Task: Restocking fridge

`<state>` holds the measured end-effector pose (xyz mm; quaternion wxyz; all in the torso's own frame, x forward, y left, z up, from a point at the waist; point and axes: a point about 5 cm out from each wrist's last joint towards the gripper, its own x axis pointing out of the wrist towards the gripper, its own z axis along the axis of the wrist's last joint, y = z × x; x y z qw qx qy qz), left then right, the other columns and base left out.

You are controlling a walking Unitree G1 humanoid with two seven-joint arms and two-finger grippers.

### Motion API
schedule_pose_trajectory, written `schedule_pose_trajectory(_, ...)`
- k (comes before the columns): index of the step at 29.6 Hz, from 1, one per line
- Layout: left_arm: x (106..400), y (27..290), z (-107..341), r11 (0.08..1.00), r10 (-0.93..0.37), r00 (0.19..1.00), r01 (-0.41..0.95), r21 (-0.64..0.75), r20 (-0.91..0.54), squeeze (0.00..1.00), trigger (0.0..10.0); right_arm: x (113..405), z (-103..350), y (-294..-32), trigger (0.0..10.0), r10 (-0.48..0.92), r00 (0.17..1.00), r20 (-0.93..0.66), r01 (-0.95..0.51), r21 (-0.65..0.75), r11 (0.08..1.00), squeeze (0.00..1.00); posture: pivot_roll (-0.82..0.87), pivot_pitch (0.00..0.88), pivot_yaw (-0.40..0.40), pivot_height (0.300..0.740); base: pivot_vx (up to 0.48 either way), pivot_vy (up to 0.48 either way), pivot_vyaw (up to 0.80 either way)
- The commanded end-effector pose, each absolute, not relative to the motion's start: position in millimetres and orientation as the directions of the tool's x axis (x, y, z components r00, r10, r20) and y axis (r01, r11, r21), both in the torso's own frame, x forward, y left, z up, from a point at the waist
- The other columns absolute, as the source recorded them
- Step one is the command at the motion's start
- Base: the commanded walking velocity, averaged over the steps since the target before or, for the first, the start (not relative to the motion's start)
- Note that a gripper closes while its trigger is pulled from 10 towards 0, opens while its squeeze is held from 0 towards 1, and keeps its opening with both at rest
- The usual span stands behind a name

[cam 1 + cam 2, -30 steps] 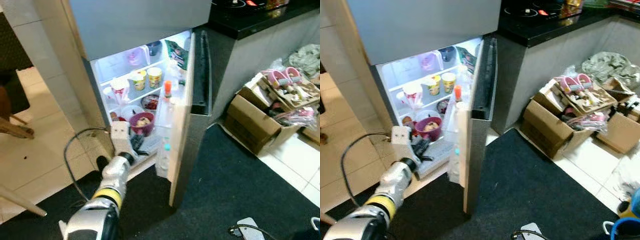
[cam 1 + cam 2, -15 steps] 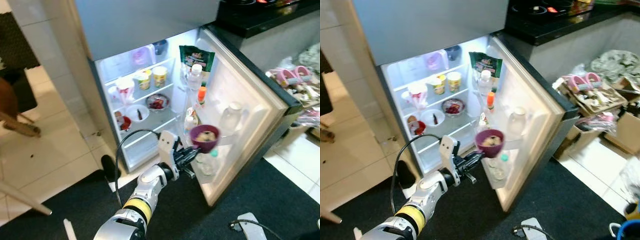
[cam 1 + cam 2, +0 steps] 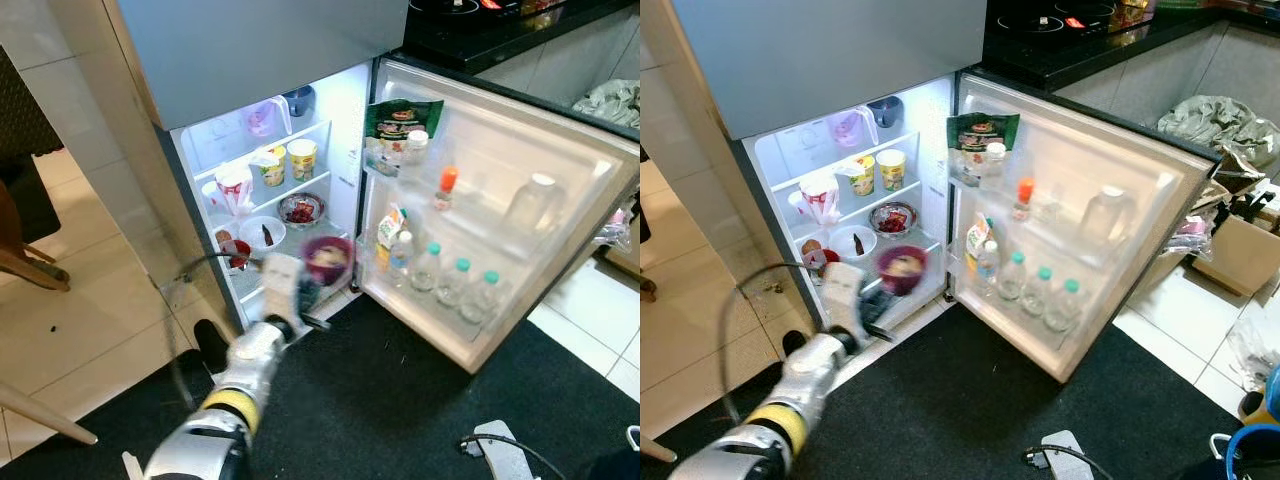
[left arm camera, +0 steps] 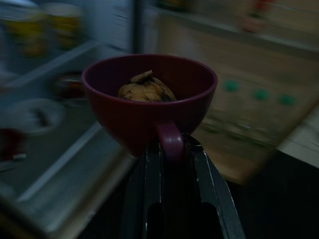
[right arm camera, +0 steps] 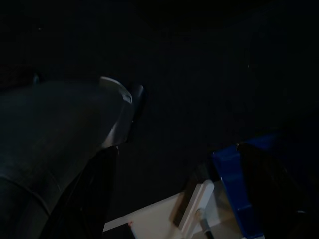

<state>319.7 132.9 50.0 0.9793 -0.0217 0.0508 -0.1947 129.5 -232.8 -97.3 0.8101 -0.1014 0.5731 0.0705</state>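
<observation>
Maroon cup (image 4: pixel 148 99) of food gripped by its handle in left gripper (image 4: pixel 172 149), jaws closed on it, just before the open fridge (image 3: pixel 250 60), near its lower shelf (image 3: pixel 902 300). Step in hand: loading. Next: level advance onto that shelf, then release.

One fridge (image 3: pixel 840 60) stands open. Its door (image 3: pixel 1110 170) holds three green-capped water bottles (image 3: pixel 1040 295), one orange-capped bottle (image 3: pixel 1021 200) and one green packet (image 3: pixel 980 140). The shelves carry two yellow cups (image 3: pixel 877 170). There is one maroon mug (image 4: pixel 149 102).
</observation>
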Motion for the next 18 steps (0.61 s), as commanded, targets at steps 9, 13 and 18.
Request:
schedule_pose_trajectory(9,314,136,47,0.942,-0.335,0.94,0.335,-0.011,-0.073,0.0,10.0,144,-94,-226,10.0,0.036,0.385,-0.922,-0.223,-0.055,0.973,0.0,-0.07,0.0,0.0,0.74,0.0,0.0,0.0)
schedule_pose_trajectory(13,313,127,47,0.926,-0.377,0.924,0.376,-0.033,-0.059,0.0,10.0,145,-93,-224,10.0,0.047,0.394,-0.918,-0.22,-0.045,0.975,0.0,-0.07,0.0,-0.001,0.74,0.0,0.0,0.0)
schedule_pose_trajectory(18,310,108,55,0.845,-0.526,0.85,0.525,-0.103,0.021,0.0,10.0,162,-87,-220,10.0,0.086,0.477,-0.875,-0.176,0.0,0.984,0.0,-0.07,0.0,-0.001,0.74,0.0,0.0,0.0)
